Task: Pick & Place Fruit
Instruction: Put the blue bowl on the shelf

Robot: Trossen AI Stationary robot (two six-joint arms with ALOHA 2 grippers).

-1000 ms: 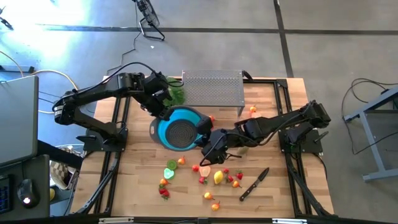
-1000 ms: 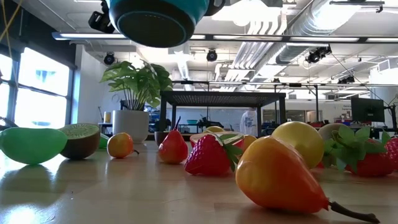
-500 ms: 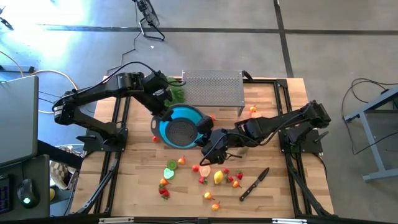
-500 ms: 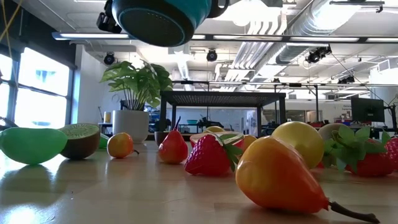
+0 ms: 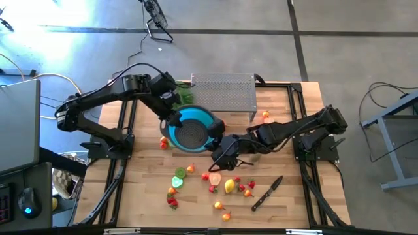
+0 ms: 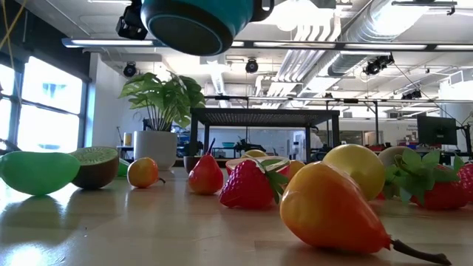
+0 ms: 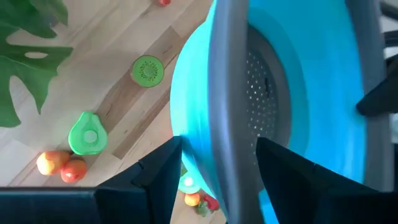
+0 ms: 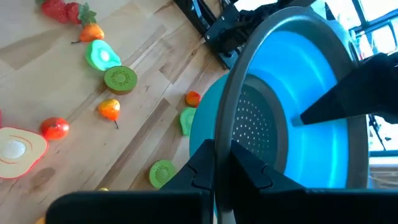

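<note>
The blue bowl (image 5: 191, 132), with a grey rim and a perforated bottom, hangs above the table; the low view shows its underside (image 6: 196, 22) high up. My right gripper (image 5: 219, 145) is shut on its rim at the right. My left gripper (image 5: 173, 121) is open at the opposite side, with one finger (image 7: 163, 167) outside the wall and the other finger (image 7: 283, 167) inside. Small toy fruits lie on the wood in front: a kiwi half (image 5: 179, 173), a lime (image 5: 177, 182), a lemon (image 5: 228, 186) and strawberries (image 5: 172, 201). My right gripper pinches the bowl's grey rim (image 8: 221, 134) between its two fingers, one on the inner side and one on the blue outer wall. The fingers come slanting down from the table's right. The bowl is lifted clear of the table, its mouth facing up. Whether my left gripper touches the bowl I cannot tell.
A metal mesh rack (image 5: 223, 94) stands at the table's far side, with a leafy plant (image 5: 185, 98) to its left. A black-handled knife (image 5: 268, 194) lies near the front right. A small red fruit (image 5: 163, 141) lies just left of the bowl.
My left gripper has opened at the bowl's left rim and let go of it. The bowl has swung a little toward the table's right and far side and stays lifted in my right gripper.
</note>
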